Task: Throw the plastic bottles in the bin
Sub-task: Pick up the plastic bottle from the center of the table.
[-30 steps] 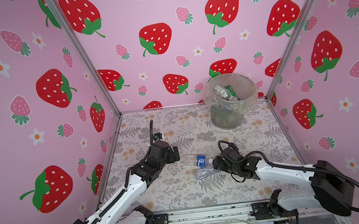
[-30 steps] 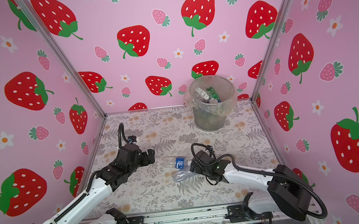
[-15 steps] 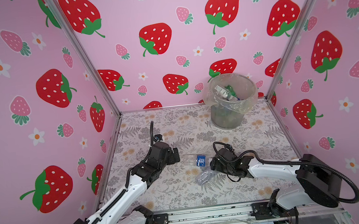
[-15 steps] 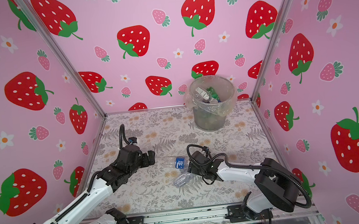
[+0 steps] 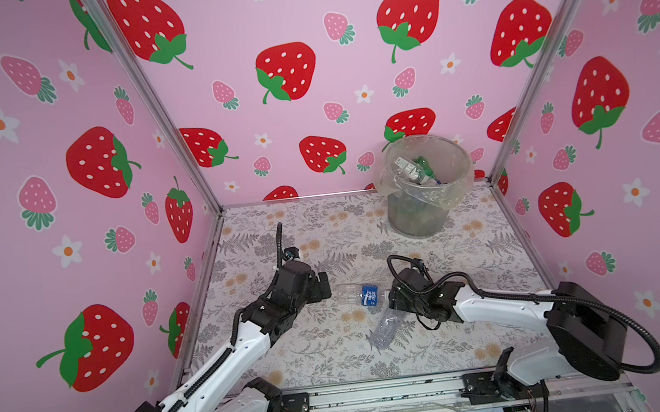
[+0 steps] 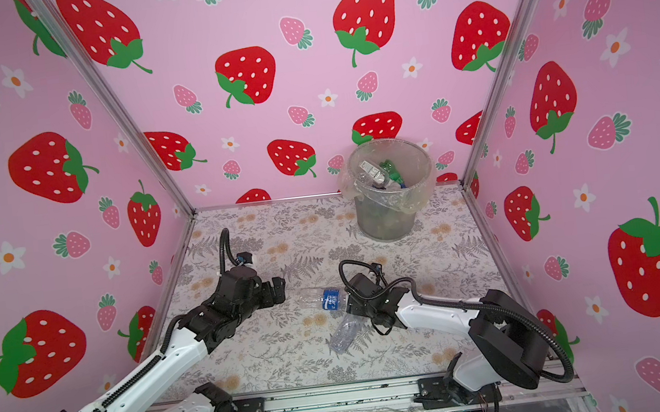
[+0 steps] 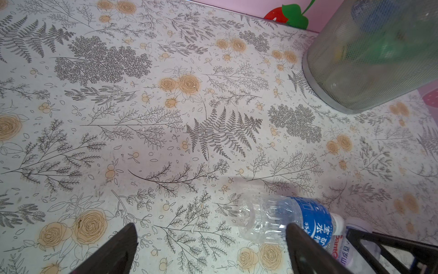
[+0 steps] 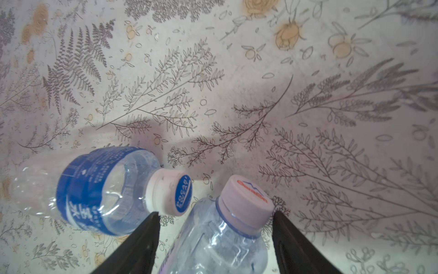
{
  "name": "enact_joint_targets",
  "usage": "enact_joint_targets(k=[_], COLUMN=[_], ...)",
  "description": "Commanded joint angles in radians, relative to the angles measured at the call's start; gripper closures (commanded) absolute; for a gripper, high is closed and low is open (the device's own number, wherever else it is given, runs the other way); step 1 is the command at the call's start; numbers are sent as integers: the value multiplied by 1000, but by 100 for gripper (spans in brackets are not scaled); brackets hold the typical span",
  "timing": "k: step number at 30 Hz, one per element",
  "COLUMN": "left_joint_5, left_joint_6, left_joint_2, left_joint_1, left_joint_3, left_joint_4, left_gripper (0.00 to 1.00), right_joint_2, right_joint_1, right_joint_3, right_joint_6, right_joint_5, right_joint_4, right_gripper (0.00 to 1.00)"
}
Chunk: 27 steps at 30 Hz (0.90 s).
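At the tabletop's [image 5: 322, 224] far right corner, the bin [image 5: 417, 218] holds many bottles [image 5: 412, 167]. Two lie mid-tabletop: a blue bottle [image 5: 365, 295] by the spread left tool [image 7: 211, 227], and a clear bottle [image 5: 387, 328] inside the spread right tool [image 8: 214, 218], not pinched.

In a top view the clear bottle [image 5: 385, 328], just beside the blue-labelled bottle [image 5: 365, 295], has its cap hidden under the right gripper [image 5: 395, 308]. The bottles [image 5: 414, 169] inside the bin [image 5: 418, 223], well beyond it, are too jumbled to count.
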<state>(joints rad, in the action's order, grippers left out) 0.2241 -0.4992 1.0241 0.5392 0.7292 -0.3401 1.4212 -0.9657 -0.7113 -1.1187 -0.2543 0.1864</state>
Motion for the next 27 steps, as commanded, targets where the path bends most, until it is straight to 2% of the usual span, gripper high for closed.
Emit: enact_joint_targets(k=[1, 3, 8, 14, 24, 27], left_joint_5=[2, -2, -3, -2, -24, -25], left_joint_6=[-14, -14, -12, -13, -34, -35], left_joint_2=[9, 10, 7, 6, 8, 8], left_joint_1=[-5, -5, -5, -5, -5, -5], left_joint_3=[5, 7, 10, 8, 21, 18], left_joint_4=[7, 4, -1, 0, -14, -14], left_gripper=[1, 1, 1, 1, 1, 1], right_joint_2=[-21, -12, -49, -86, -25, -18], right_joint_1=[7, 10, 8, -8, -27, -27], right_joint_3=[-10, -20, 10, 46, 86, 87], right_joint_6=[37, 44, 26, 0, -33, -32], right_joint_5=[-36, -16, 11, 62, 115, 117], right_joint_4=[57, 74, 74, 53, -5, -13], right_gripper=[25, 20, 18, 20, 21, 26])
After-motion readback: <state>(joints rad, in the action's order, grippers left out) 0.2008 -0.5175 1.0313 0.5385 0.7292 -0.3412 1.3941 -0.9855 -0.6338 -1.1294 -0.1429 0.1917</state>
